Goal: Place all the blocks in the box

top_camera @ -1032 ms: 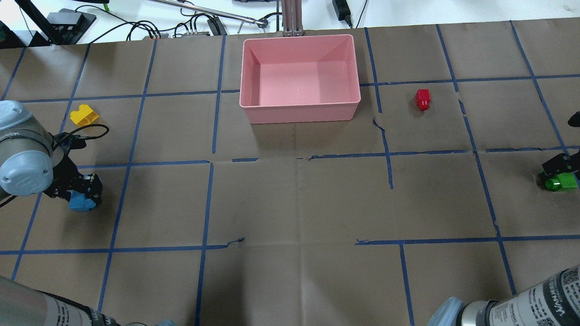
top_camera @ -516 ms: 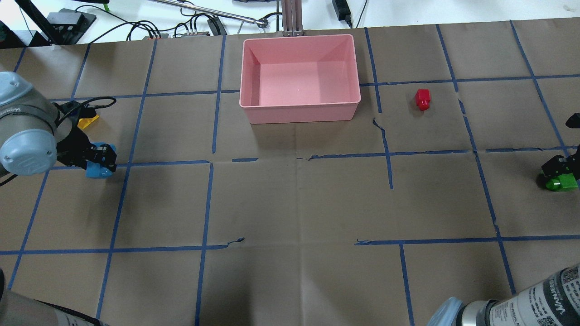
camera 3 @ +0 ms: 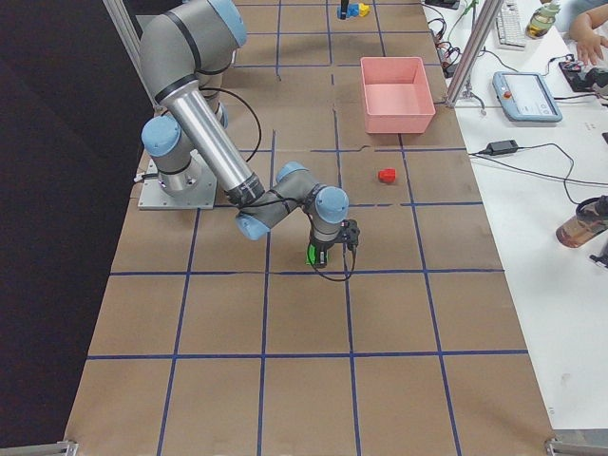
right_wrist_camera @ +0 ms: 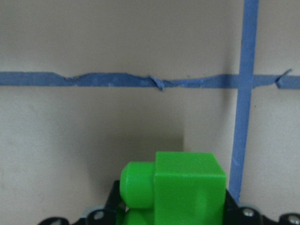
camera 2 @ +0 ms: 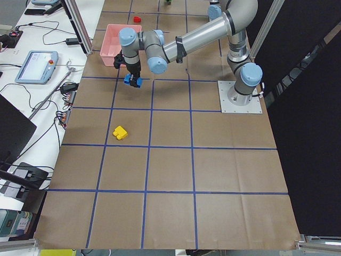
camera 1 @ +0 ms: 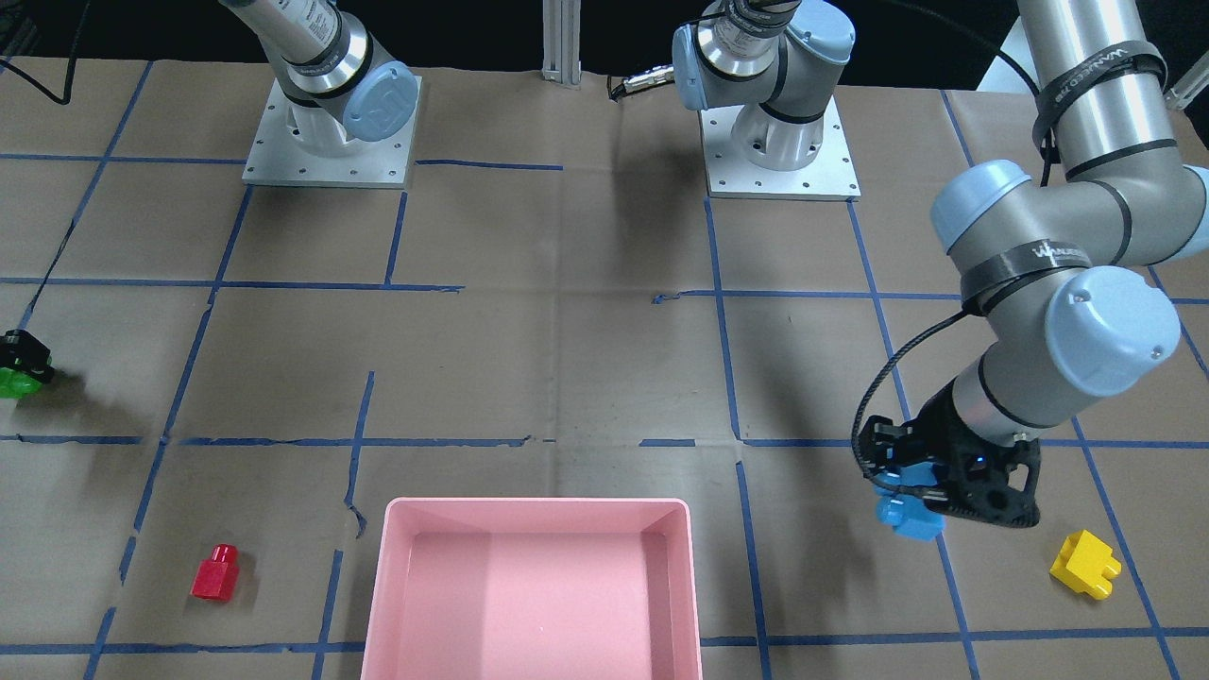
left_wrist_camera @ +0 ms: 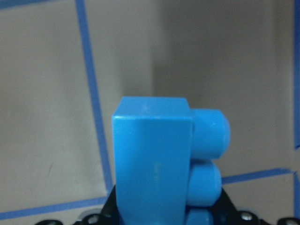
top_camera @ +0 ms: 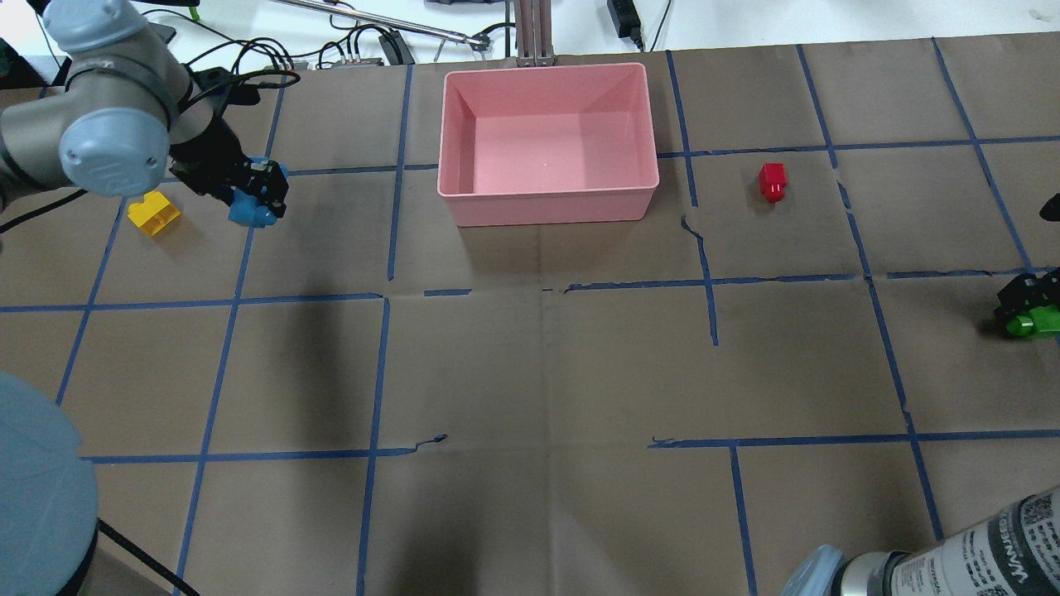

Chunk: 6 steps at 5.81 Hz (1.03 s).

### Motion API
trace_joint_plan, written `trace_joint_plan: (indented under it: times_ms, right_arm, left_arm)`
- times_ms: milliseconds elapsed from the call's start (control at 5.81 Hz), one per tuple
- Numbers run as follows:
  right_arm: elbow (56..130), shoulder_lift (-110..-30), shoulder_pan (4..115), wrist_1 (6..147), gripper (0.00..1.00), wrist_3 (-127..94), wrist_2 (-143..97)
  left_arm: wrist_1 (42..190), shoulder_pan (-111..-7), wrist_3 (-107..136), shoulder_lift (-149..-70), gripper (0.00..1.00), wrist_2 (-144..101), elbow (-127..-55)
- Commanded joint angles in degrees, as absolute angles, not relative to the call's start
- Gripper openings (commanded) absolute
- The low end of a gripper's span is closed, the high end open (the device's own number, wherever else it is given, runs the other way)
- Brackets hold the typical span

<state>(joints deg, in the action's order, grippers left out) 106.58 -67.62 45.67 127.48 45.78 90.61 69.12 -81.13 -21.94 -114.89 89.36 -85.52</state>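
Left gripper (top_camera: 258, 192): clamped on the blue block (top_camera: 250, 214), and it's moving fast! A second ago it sat low at the left edge of the overhead frame; now it's in the upper left, level with the box.
Blue block: off the table, studs sideways in the wrist view, firmly pinched at its lower end.
Box (top_camera: 546, 208): top centre of the overhead frame and empty, with a stretch of bare paper between it and the blue block.
Yellow block (top_camera: 153, 213): on the table just left of the left gripper. The arm half covered it half a second ago; now it's in full view and untouched.
Right gripper (top_camera: 1029, 296): closed on the green block (top_camera: 1028, 324) at the right edge. It has barely shifted over the last second, and I can't tell whether the block is clear of the table.
Red block (top_camera: 773, 181): same spot, on the table right of the box.
Meaning: nothing is in the box yet. Blue looks set to land first, since only a sideways run to over the box remains. Green is gripped; red and yellow wait.
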Motion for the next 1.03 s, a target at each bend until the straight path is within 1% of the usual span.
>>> trace_joint_plan:
  times_ms: [0,172,344,516,688,860]
  right_arm:
    - [101.6,-72.0,50.9,122.6,0.53,44.4,90.5]
    - [95.2,-72.7,55.2,114.6,0.53,38.8,90.5]
    - [88.2,-72.3,60.3,107.6,0.53,33.2,90.4]
    - [84.1,-72.1,65.3,103.4,0.53,25.0,90.3]
    - [83.2,-71.8,70.4,103.6,0.53,19.3,90.3]
    - [81.7,-70.5,75.1,104.1,0.53,13.6,90.3]
  left_arm:
    - [70.1,-91.6,-20.0,-122.6,0.0,88.9,-73.6]
    - [70.0,-96.9,-20.3,-126.8,0.0,89.5,-68.1]
    - [69.6,-101.3,-20.7,-130.0,0.0,89.6,-64.2]
    - [69.9,-103.2,-21.0,-131.7,0.0,89.0,-62.5]
    - [69.5,-103.4,-21.0,-132.4,0.52,89.6,-62.7]
    - [69.5,-102.6,-22.7,-131.4,0.98,89.5,-63.2]
